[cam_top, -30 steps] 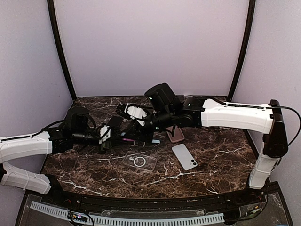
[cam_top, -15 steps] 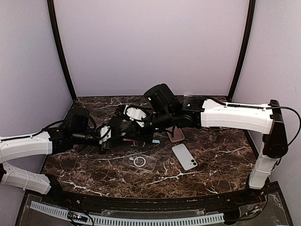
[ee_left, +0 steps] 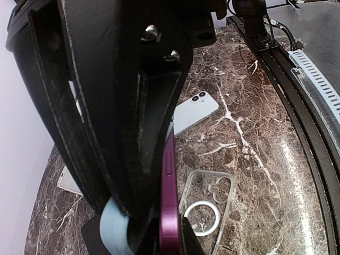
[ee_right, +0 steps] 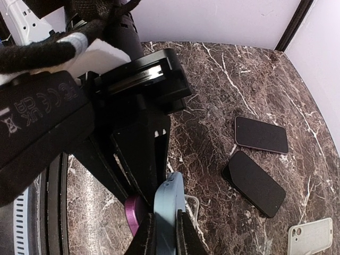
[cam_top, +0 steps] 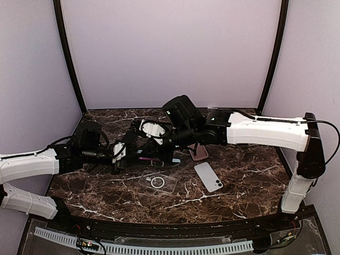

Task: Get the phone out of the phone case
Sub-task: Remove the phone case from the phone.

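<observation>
Jaws of the left gripper are clenched on the purple phone, seen edge-on in the left wrist view. Jaws of the right gripper are pinched onto the light blue phone case, one finger on each face of it. Phone and phone case sit side by side and touching, held above the table between the two arms, left of centre. The phone is not fully free of the case.

On the table:
- A clear case lies flat at 6 o'clock from the held pair.
- A pale phone lies camera side up at 4 o'clock.
- The right wrist view shows two dark phones near each other.
- A white case sits at that view's 5 o'clock corner.
</observation>
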You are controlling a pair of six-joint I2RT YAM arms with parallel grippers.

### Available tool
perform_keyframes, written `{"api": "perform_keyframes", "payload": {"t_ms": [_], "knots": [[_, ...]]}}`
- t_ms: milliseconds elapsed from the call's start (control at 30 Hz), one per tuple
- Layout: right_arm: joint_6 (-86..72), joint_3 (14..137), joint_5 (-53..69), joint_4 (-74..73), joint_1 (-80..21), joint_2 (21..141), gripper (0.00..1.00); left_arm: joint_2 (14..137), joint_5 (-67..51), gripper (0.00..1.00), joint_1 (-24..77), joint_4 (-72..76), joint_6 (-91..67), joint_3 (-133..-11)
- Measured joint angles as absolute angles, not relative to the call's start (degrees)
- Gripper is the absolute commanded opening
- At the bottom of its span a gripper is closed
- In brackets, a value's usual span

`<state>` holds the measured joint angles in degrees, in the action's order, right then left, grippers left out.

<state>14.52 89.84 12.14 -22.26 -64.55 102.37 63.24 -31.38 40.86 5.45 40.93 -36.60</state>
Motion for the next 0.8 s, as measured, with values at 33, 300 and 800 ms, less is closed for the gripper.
{"api": "perform_keyframes", "payload": {"t_ms": [33,300,800], "knots": [[14.5,89.8,12.1,-22.3,-64.6,102.4,0.03,63.2,-31.4,0.0,40.9,5.4,40.9,-36.6],[14.5,89.8,12.2,-22.4,-64.7,102.4,0.0,63.2,-31.0,0.0,41.1,5.3,40.9,-36.6],[14.3,84.2,12.6,-17.1,-64.8,100.5,0.0,63.2,-26.9,0.0,42.3,4.1,40.7,-36.6]]}}
